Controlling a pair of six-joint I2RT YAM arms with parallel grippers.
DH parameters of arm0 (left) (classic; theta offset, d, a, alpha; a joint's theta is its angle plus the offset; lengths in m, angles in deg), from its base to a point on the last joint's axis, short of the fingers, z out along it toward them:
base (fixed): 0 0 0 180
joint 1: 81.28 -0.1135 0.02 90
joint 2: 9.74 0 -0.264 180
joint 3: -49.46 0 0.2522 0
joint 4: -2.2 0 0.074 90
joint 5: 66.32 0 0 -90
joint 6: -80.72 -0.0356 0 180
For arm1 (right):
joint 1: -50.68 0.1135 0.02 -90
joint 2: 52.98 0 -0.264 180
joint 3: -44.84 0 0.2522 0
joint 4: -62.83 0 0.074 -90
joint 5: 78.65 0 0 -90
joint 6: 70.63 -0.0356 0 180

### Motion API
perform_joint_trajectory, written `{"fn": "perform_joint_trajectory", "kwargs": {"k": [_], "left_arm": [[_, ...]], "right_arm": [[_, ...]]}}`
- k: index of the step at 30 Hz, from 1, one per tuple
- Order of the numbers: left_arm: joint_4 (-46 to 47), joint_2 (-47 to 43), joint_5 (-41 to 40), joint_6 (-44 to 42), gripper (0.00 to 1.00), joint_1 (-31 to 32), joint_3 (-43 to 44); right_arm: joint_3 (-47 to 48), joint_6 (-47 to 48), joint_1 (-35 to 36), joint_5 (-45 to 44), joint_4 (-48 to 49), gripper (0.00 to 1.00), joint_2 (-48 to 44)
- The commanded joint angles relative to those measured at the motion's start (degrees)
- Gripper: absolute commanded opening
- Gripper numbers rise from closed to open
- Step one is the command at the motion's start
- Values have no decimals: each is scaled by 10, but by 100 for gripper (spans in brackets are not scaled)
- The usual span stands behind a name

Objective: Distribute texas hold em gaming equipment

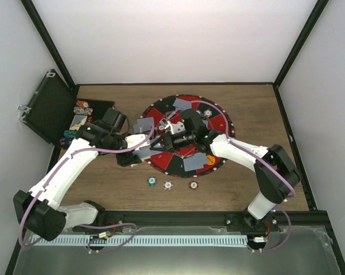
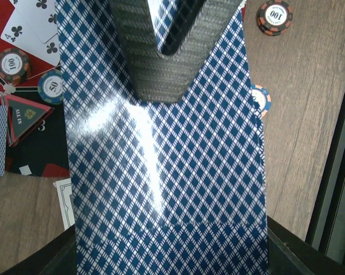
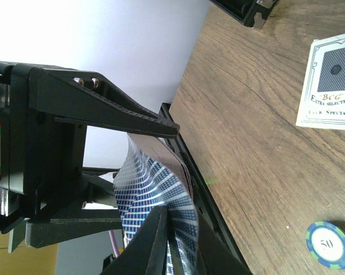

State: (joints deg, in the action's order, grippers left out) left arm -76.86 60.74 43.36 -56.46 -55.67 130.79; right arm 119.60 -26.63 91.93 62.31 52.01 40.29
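Observation:
A deck of playing cards (image 2: 161,172) with blue diamond backs fills the left wrist view, and my left gripper (image 1: 139,152) is shut on it above the mat's left edge. My right gripper (image 3: 181,246) has reached across to the deck and is shut on its top card (image 3: 155,189), which bows upward. One right finger (image 2: 161,51) lies on the card's back. Poker chips (image 1: 168,185) sit in a short row on the wood in front of the mat. More chips (image 2: 12,64) and face-up club cards (image 2: 35,26) lie on the mat.
The round red-and-black mat (image 1: 218,123) covers the table's middle, with card piles (image 1: 192,163) on it. An open black case (image 1: 46,106) with chips (image 1: 82,107) stands at the back left. A triangular all-in marker (image 2: 26,112) is on the mat. A boxed card (image 3: 330,86) lies on the wood.

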Motion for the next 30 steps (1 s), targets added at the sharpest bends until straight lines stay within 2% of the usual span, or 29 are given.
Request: {"fn": "perform_joint_trajectory", "kwargs": {"k": [1, 4, 14, 20, 24, 30], "left_arm": [[11, -15, 23, -8, 11, 0, 1], [18, -16, 16, -7, 11, 1, -4], [34, -11, -9, -9, 11, 0, -15], [40, -7, -22, -10, 11, -1, -25], [54, 1, -37, -10, 9, -4, -39], [67, 4, -36, -15, 8, -26, -56]], "right_arm": [[-6, 12, -13, -42, -55, 7, -11], [-5, 18, -20, -41, -69, 1, -18], [-36, 34, -74, -20, -90, 1, -64], [-38, 69, -166, -15, -124, 1, -80], [-3, 115, -232, -60, -173, 1, -44], [83, 173, -280, -158, -237, 1, 83]]}}
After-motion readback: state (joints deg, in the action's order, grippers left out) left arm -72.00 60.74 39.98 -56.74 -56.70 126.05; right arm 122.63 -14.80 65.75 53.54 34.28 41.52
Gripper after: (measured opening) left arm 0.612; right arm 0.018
